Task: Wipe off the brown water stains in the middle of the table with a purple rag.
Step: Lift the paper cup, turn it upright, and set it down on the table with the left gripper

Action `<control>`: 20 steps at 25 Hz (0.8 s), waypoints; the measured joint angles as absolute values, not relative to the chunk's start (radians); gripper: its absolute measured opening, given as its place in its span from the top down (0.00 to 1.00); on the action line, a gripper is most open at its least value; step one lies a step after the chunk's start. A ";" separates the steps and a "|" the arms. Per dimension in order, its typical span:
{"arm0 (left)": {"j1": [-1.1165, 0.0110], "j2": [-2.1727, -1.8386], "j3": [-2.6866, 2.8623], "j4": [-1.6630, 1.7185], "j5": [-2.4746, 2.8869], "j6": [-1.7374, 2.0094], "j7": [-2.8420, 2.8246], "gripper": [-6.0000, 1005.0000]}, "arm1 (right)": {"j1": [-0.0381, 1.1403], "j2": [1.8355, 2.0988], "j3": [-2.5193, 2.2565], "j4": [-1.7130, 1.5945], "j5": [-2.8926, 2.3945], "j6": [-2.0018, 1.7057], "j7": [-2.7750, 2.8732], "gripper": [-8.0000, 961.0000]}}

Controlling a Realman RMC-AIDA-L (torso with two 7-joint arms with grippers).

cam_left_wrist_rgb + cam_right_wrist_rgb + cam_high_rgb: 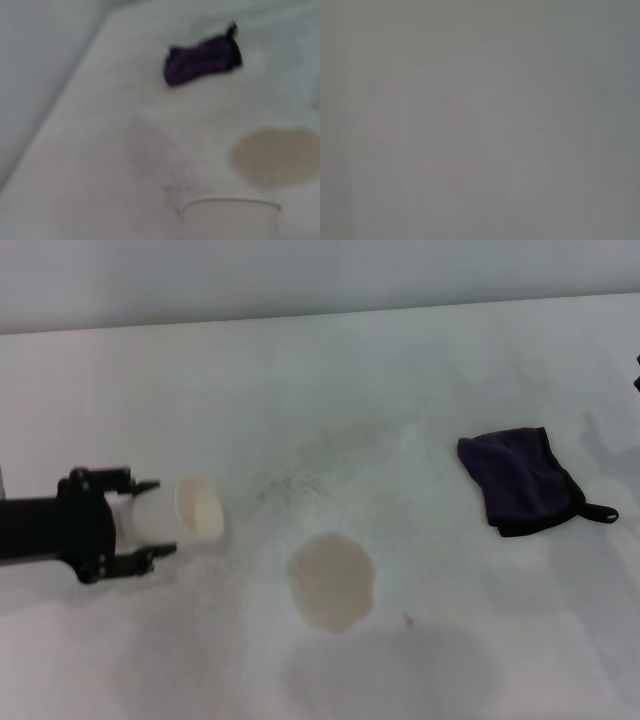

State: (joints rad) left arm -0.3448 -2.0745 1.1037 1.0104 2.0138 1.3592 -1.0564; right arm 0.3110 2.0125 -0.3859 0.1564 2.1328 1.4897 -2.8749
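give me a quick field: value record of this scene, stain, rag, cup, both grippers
stain: brown water stains, one tan blotch on the table, unwiped
rag: purple rag, crumpled on the table, to the robot's right of the stain and apart from it
cup: white cup, tipped on its side, mouth toward the stain
left gripper: left gripper, shut on the cup, left of the stain
right gripper: not in view

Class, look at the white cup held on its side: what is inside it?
The white cup, gripped by the left hand, shows only a pale, bare-looking inner wall through its mouth. Its bottom is not clearly visible. The brown water stains lie outside it on the table.
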 joint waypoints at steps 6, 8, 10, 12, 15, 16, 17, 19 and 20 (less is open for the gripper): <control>-0.323 -2.073 1.076 0.938 1.770 1.370 -1.026 0.31 | 0.321 2.011 -0.427 0.126 2.128 1.491 -2.882 0.09; -0.321 -2.073 1.074 0.885 1.668 1.371 -1.017 0.32 | 0.323 2.011 -0.436 0.106 2.116 1.489 -2.879 0.09; -0.320 -2.072 1.068 0.809 1.549 1.377 -0.987 0.32 | 0.326 2.011 -0.442 0.092 2.102 1.487 -2.872 0.09; -0.325 -2.072 1.065 0.723 1.451 1.386 -0.946 0.33 | 0.340 2.011 -0.454 0.087 2.093 1.486 -2.865 0.09; -0.330 -2.075 1.064 0.596 1.328 1.389 -0.887 0.32 | 0.362 2.013 -0.476 0.085 2.085 1.482 -2.861 0.09; -0.330 -2.075 1.064 0.553 1.288 1.390 -0.864 0.32 | 0.369 2.013 -0.482 0.082 2.076 1.478 -2.861 0.09; -0.330 -2.075 1.064 0.511 1.251 1.391 -0.842 0.32 | 0.374 2.013 -0.485 0.077 2.068 1.476 -2.860 0.09; -0.327 -2.076 1.067 0.440 1.205 1.393 -0.799 0.32 | 0.381 2.014 -0.492 0.067 2.052 1.470 -2.859 0.09; -0.324 -2.077 1.068 0.405 1.186 1.393 -0.774 0.32 | 0.384 2.014 -0.496 0.063 2.047 1.470 -2.858 0.09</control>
State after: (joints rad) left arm -0.3239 -2.0774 1.0682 0.4049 1.1856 1.3928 -0.7737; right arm 0.3839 2.0138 -0.4960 0.0633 2.0473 1.4703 -2.8583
